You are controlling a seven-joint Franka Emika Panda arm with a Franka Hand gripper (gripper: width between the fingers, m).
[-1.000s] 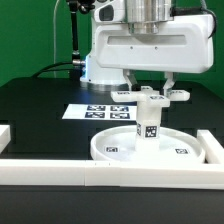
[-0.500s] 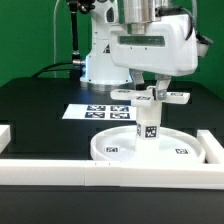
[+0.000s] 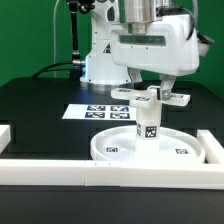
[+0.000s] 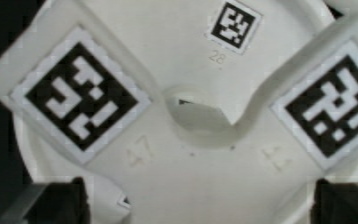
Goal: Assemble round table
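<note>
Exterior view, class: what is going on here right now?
A single robot arm is putting a small white round table together. Its tool is down over the cross-shaped foot piece, which sits atop the short marked leg. The leg stands upright in the middle of the round disc, which lies on the black table against the white border rails. The marker board lies flat behind the disc. The tool is opening, letting go of the foot piece.

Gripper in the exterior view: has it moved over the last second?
Yes. The gripper and its wrist housing turned about the vertical axis while staying at about the same spot, mostly in the first half second.
</note>
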